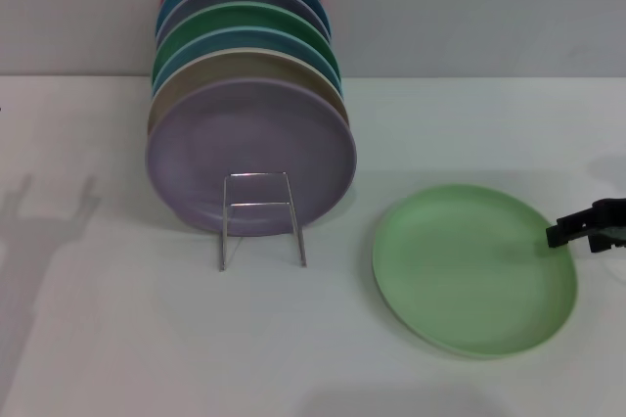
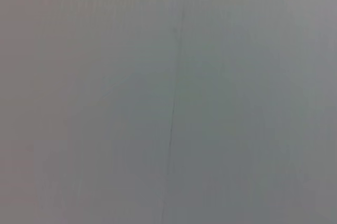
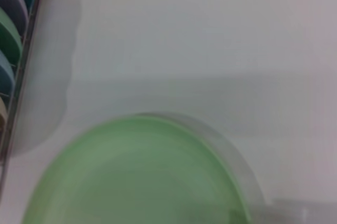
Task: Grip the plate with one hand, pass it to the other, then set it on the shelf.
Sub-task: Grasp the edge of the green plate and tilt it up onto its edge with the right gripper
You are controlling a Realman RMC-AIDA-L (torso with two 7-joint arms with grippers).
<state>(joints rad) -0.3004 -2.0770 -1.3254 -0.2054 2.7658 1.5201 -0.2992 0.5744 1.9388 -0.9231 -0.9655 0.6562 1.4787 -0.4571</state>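
right claw (image 1: 570,230) at the pale green plate's (image 1: 473,268) right rim; closure can't be told.

The tabletop (image 1: 117,339) is bare at the lower left. The rack (image 1: 260,216) full of plates (image 1: 249,153) blocks the upper middle.

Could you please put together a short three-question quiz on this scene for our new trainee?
1. True or false: the pale green plate lies flat on the table.
2. Which plate stands frontmost in the wire rack? A lilac, B red, C blue.
3. Which hand is at the pale green plate's rim?

Key: 1 true. 2 A, the lilac plate. 3 the right hand, at the rim's right edge; the left hand is out of view.
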